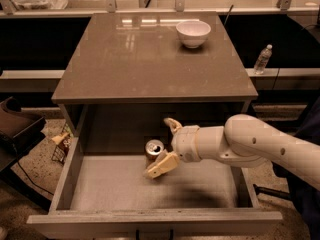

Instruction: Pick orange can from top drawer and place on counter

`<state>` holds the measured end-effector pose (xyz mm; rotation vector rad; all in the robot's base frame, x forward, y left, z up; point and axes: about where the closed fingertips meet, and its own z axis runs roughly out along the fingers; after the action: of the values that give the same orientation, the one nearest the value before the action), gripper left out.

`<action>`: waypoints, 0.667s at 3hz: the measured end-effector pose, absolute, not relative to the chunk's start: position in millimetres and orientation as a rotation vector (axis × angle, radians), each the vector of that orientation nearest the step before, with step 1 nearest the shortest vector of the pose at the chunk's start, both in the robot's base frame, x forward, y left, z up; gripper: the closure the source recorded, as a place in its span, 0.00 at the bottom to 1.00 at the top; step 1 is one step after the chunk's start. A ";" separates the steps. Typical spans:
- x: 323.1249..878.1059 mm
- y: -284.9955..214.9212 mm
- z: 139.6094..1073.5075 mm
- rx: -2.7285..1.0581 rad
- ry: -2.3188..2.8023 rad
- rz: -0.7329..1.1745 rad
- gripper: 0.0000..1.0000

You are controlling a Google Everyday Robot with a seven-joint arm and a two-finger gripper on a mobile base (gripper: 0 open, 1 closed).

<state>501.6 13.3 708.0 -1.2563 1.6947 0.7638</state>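
Nearly there: gripper (158, 148) low in top drawer (120, 186), fingers spread wide, holding nothing, flanking upright orange can (154, 146) near drawer's back. Best centre can between fingers, close mid-body, lift straight, clear counter (150, 54) edge.

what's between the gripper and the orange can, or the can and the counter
Nothing visible. The gripper, open, straddles the orange can in the top drawer; the white bowl sits far back on the counter.

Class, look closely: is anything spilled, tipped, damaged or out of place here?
Nothing stands out. The orange can stands upright in the top drawer, the white bowl sits upright on the counter, and no spill shows. The end effector is open, straddling the can.
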 end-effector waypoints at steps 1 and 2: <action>501.5 25.0 691.2 -1.260 1.672 0.790 0.00; 499.6 33.4 675.0 -1.289 1.659 0.803 0.18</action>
<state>499.6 33.4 675.0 -1.2887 1.6590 0.8030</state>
